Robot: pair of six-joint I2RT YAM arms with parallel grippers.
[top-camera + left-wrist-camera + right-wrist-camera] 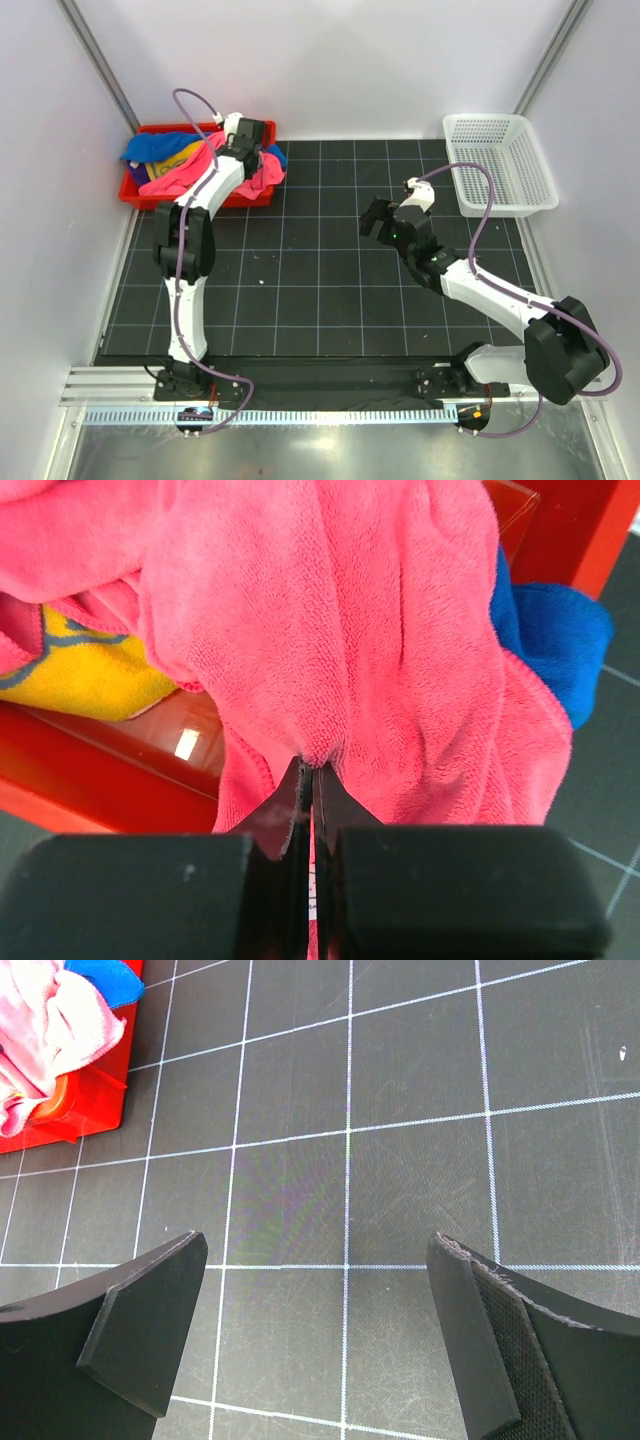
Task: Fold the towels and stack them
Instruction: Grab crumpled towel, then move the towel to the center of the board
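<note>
A hot pink towel (258, 172) hangs over the right end of the red bin (140, 196) at the far left. My left gripper (240, 150) is shut on a fold of it; in the left wrist view the jaws (308, 770) pinch the pink towel (330, 630). A bright blue towel (160, 146) and a yellow-orange towel (165, 167) lie in the bin; they also show in the left wrist view as blue (555, 640) and yellow (85, 670). My right gripper (375, 222) is open and empty over the mat's middle, its gap showing in the right wrist view (318, 1300).
A white mesh basket (500, 165) stands at the far right. A black grid mat (320, 300) covers the table. Grey walls close in the left, back and right sides. The bin's corner shows in the right wrist view (60, 1110).
</note>
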